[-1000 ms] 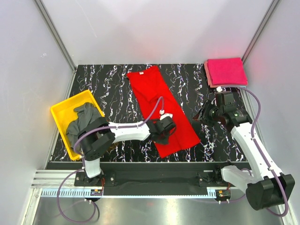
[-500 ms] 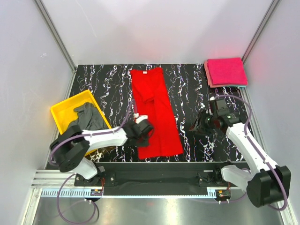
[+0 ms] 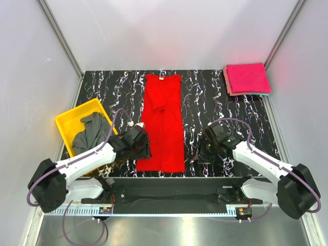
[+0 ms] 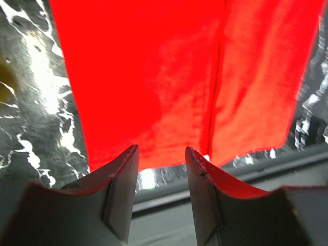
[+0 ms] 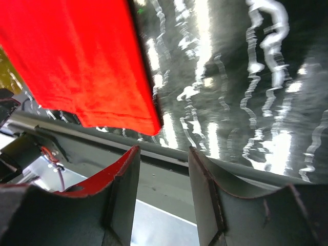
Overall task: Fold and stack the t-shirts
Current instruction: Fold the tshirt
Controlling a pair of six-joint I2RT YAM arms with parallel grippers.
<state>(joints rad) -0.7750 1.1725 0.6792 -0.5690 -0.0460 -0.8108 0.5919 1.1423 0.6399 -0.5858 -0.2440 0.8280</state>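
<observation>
1. Nearest you, the left gripper (image 4: 161,154) had its fingers spread with nothing between them. It was poised at the near hem of the red t-shirt (image 3: 163,123), which lay as a long strip up the middle of the table (image 3: 215,97). A shallow pinch there would likely have caught only the top layer.
2. The right gripper (image 5: 164,154) was spread and empty too, beside the hem's right corner but clear of it. If you closed unevenly, the fold would have gone askew. The hem sat right by the table's near edge, so a drag could have pulled it over.
3. Further out, the folded-in flap near the collar could have flopped open on a fast lift.
4. To the left, the dark grey t-shirt (image 3: 89,134) slumped in the yellow tray (image 3: 64,123). In the far right corner the pink stack (image 3: 247,78) waited, and a sloppy fold would have sat crooked on it.
</observation>
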